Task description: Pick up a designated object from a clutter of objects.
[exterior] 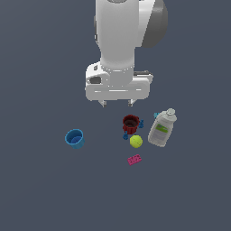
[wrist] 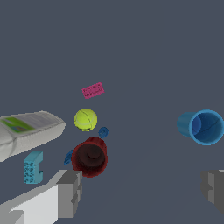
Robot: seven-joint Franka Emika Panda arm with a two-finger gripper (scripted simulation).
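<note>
Setting: simulated test scene, not a lived-in room. Evidence: uniform dark grey-blue ground (exterior: pixel 40 189) fills both views out to every picture edge, with no walls, furniture or surface edge visible. Shading is flat and render-like, shadows faint. A smooth white robot arm (exterior: pixel 118 54) hangs over a few unrelated props: blue cup (exterior: pixel 75 138), dark red cup (exterior: pixel 130 123), yellow-green ball (exterior: pixel 136 141), white bottle (exterior: pixel 162 129), pink flat brick (exterior: pixel 134 159).

- We see a flat dark grey floor (exterior: pixel 40 189).
- On it we find: blue cup (exterior: pixel 75 138), dark red cup (exterior: pixel 130 123), yellow-green ball (exterior: pixel 136 141), pink flat brick (exterior: pixel 134 159), white bottle (exterior: pixel 162 128) lying down, teal brick (wrist: pixel 33 167), small blue bits (wrist: pixel 103 131).
- The blue cup sits left of centre in the exterior view, well apart from the others.
</note>
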